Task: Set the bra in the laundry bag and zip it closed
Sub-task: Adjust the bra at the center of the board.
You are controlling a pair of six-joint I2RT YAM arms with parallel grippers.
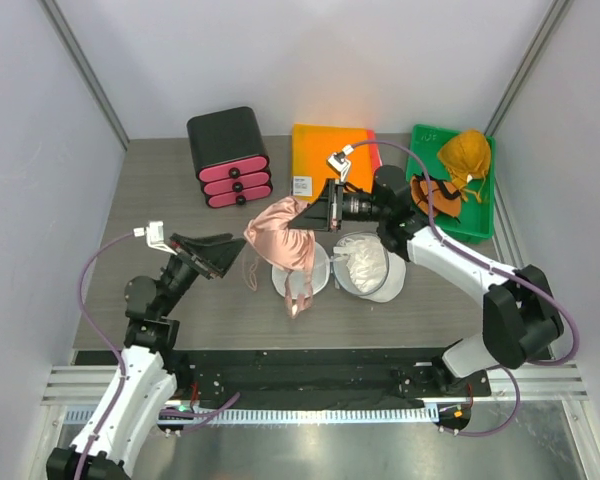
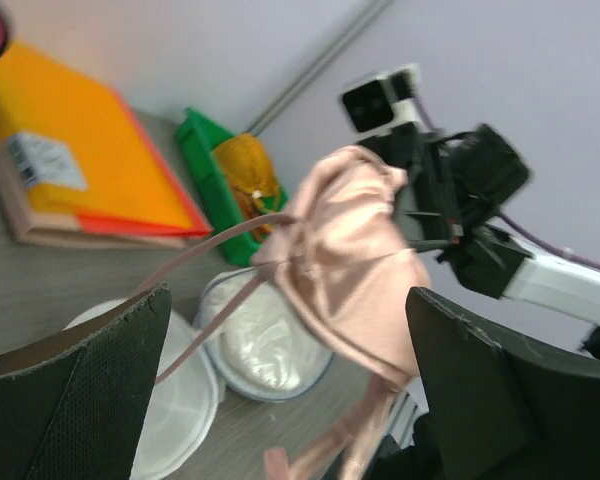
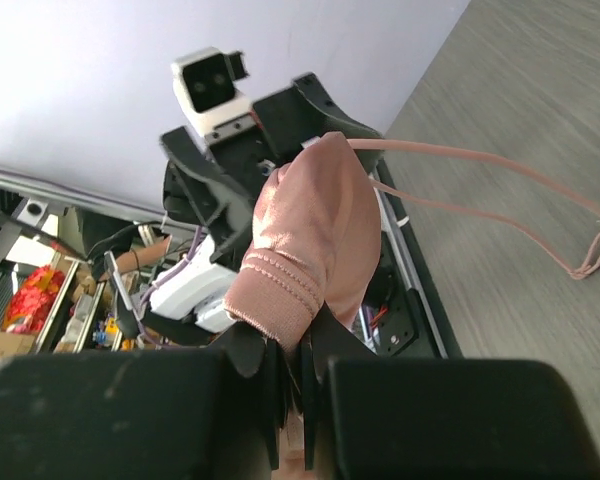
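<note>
The pink satin bra (image 1: 280,240) hangs in the air from my right gripper (image 1: 316,216), which is shut on one edge of it. Its straps dangle down over the open white mesh laundry bag (image 1: 366,262), whose two round halves lie side by side on the table. My left gripper (image 1: 232,255) is open, just left of the bra and apart from it. In the left wrist view the bra (image 2: 352,262) hangs between my open fingers (image 2: 90,400), with the bag (image 2: 250,345) below. In the right wrist view the gripper (image 3: 305,345) pinches the bra (image 3: 315,225).
A black drawer unit with pink fronts (image 1: 230,157) stands at the back left. An orange folder (image 1: 330,160) lies at the back middle. A green tray (image 1: 480,215) with orange and yellow garments sits at the back right, close to the right arm.
</note>
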